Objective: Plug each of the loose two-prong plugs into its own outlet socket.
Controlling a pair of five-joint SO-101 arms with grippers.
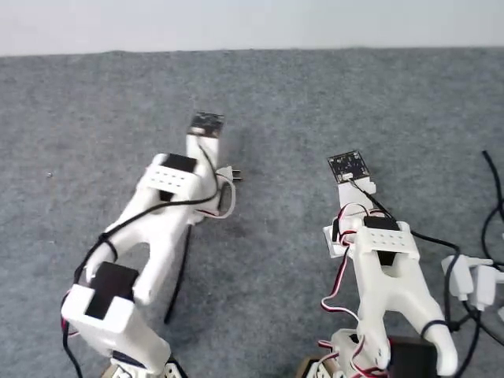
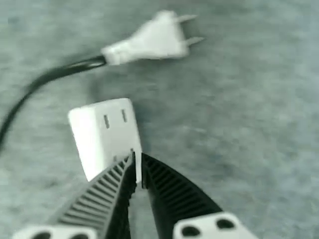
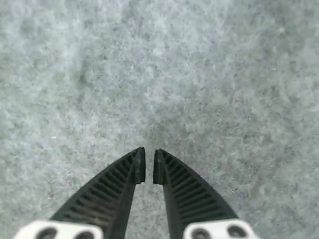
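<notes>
A white two-prong plug (image 2: 154, 37) on a black cable (image 2: 45, 79) lies on the grey carpet, prongs pointing away from the cable. Close by sits a white outlet block (image 2: 107, 137) with two slots facing up. My left gripper (image 2: 138, 160) is shut, its tips right at the block's near corner, with the plug a short way beyond. In the high view the plug (image 1: 229, 175) pokes out beside the left arm's wrist (image 1: 177, 177). My right gripper (image 3: 148, 167) is shut over bare carpet with nothing in it.
More white plug or outlet pieces (image 1: 468, 277) with black cables (image 1: 494, 213) lie at the right edge of the carpet, beside the right arm (image 1: 386, 260). A pale wall (image 1: 252, 24) borders the far side.
</notes>
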